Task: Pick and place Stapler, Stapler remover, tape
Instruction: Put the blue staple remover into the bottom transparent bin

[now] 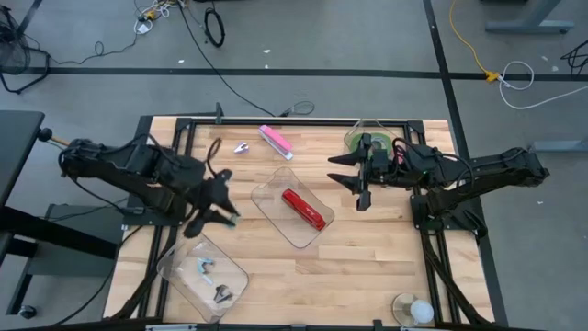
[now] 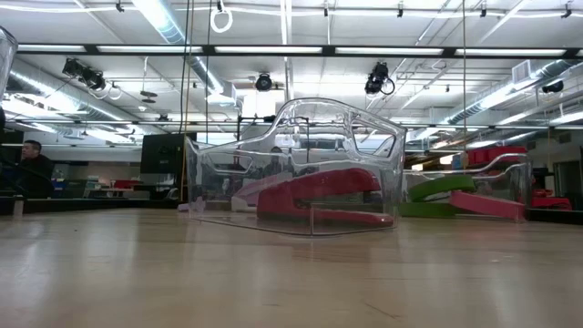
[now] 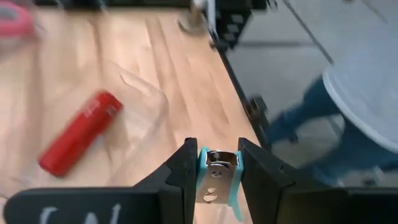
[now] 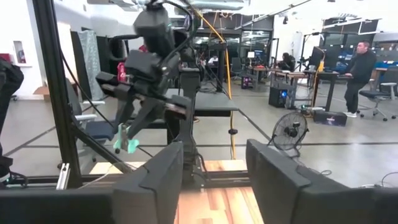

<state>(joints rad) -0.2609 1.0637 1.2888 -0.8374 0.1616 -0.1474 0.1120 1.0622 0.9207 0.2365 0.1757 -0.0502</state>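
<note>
**Left arm is carrying a staple remover above the near-left tray**

The left gripper [image 3: 214, 180] is clenching a teal staple remover [image 3: 219, 177] between its fingers; the tool is standing upright between the jaws, metal claws to the front. In the high view this gripper [image 1: 213, 204] is hanging just beyond the clear tray [image 1: 175, 267] at the near-left corner of the table [image 1: 367, 276]. This tray is already holding two staple removers, one teal [image 1: 206, 269] and one dark [image 1: 221, 293], so my judgement is that the held one is going there too: the tray lies toward the near edge from the jaws.

In the middle of the table a second clear tray [image 1: 266, 195] is holding the red stapler [image 1: 304, 209], its long axis running diagonally. Near the far edge a pink stapler [image 1: 275, 141] and a small silver staple remover [image 1: 243, 148] are lying loose.

The right gripper [image 1: 354, 180] is waiting above the far-right part, jaws parted and empty. Beside it, at the far-right corner, a clear container [image 1: 390, 129] is holding the green tape [image 1: 353, 140].
</note>
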